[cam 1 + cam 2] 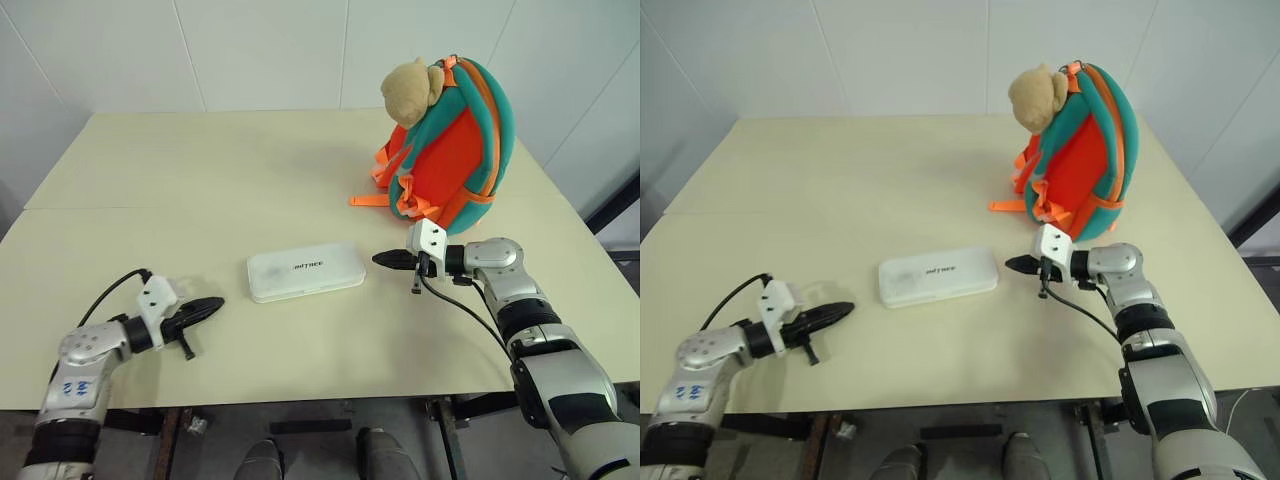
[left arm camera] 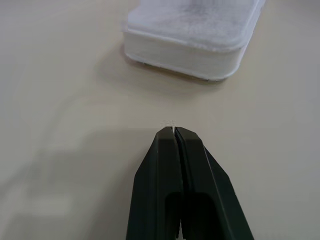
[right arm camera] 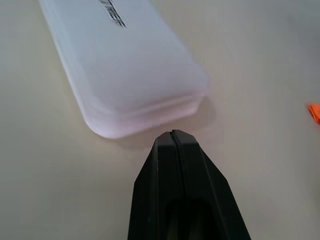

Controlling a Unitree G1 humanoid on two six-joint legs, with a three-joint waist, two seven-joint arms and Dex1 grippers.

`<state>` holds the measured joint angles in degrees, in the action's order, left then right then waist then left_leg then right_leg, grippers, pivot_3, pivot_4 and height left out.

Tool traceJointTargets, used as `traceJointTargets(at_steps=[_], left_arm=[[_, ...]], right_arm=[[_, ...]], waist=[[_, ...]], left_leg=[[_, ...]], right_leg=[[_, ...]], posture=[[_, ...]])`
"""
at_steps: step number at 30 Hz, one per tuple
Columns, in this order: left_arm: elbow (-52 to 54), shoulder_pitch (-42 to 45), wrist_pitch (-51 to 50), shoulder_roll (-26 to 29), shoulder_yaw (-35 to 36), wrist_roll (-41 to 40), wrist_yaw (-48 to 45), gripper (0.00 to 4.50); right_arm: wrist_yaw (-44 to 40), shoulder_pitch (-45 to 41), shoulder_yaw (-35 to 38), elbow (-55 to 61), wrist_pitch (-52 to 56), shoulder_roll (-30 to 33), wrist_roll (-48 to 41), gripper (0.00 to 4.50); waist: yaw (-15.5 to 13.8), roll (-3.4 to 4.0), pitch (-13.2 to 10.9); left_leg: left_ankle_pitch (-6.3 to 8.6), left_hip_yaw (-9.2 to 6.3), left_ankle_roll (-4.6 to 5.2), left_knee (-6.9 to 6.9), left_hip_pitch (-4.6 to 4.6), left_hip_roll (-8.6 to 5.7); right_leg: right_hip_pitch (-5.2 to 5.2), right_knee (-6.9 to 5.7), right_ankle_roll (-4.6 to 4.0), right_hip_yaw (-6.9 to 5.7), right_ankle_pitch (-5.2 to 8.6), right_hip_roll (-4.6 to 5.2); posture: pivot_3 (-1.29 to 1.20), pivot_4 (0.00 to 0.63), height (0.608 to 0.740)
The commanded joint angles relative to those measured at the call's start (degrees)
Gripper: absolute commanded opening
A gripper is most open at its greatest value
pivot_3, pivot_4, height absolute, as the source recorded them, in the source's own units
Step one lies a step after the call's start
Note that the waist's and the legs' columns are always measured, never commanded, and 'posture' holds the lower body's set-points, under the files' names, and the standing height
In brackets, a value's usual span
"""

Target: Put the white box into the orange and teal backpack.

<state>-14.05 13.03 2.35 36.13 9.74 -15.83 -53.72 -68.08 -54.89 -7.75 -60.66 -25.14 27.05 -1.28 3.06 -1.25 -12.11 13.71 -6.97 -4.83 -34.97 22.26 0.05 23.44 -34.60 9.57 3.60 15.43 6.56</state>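
Observation:
The white box (image 1: 305,271) lies flat on the cream table (image 1: 200,170), its dark lettering facing up. The orange and teal backpack (image 1: 450,150) stands upright at the back right, a tan plush head (image 1: 412,90) on its upper left side. My left gripper (image 1: 212,305) hovers low over the table a short way left of the box, shut and empty. My right gripper (image 1: 380,260) points at the box's right end from close by, not touching it, also shut and empty. The left wrist view shows the box's left end (image 2: 192,35); the right wrist view shows its right end (image 3: 130,65).
An orange strap (image 1: 368,200) trails from the backpack onto the table toward the left. A seam (image 1: 150,207) runs across the table behind the box. White walls stand behind the table. The table's front edge lies just below both arms.

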Motion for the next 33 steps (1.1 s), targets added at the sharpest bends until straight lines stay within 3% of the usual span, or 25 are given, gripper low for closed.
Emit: traceJointTargets(at_steps=[1, 12, 25, 33], left_arm=[[-0.7, 2.2, 2.0, -1.0, -1.4, 0.8, 0.4, 0.06], [-4.2, 5.4, 2.7, -3.0, -4.1, 1.5, 0.1, 0.06], [-3.5, 7.8, 1.8, -4.7, -6.6, 2.2, -2.1, 0.06], [1.1, 5.8, -1.1, -5.1, -8.0, 1.0, -4.3, 0.06]], right_arm=[[1.7, -1.8, -0.3, -3.0, -2.1, -1.3, 2.0, 0.0], [-1.5, 0.9, 0.5, 1.4, -1.7, -5.1, 0.6, 0.0], [-7.3, 17.4, 0.6, 35.3, 17.0, -1.2, -6.7, 0.0], [-3.1, 17.2, 1.6, 30.7, 15.5, 0.4, -4.3, 0.0]], waist=[[0.3, 0.0, 0.0], [0.3, 0.0, 0.0], [-0.1, 0.0, 0.0], [-0.1, 0.0, 0.0]], left_leg=[[0.0, 0.02, 0.0, 0.0, -0.01, 0.0], [-0.02, 0.0, -0.03, -0.05, -0.06, 0.0], [-0.03, -0.03, -0.05, -0.09, -0.07, -0.01], [-0.04, -0.02, -0.04, -0.09, -0.08, -0.02]], right_leg=[[0.01, -0.02, 0.0, 0.01, 0.0, 0.01], [0.03, -0.23, 0.0, 0.02, 0.01, 0.0], [0.03, -0.31, 0.01, 0.02, 0.02, 0.0], [0.0, -0.28, 0.0, 0.02, 0.02, 0.01]], posture=[[0.0, 0.15, 0.74], [0.0, 0.15, 0.74], [0.0, 0.15, 0.74], [0.0, 0.15, 0.74]])
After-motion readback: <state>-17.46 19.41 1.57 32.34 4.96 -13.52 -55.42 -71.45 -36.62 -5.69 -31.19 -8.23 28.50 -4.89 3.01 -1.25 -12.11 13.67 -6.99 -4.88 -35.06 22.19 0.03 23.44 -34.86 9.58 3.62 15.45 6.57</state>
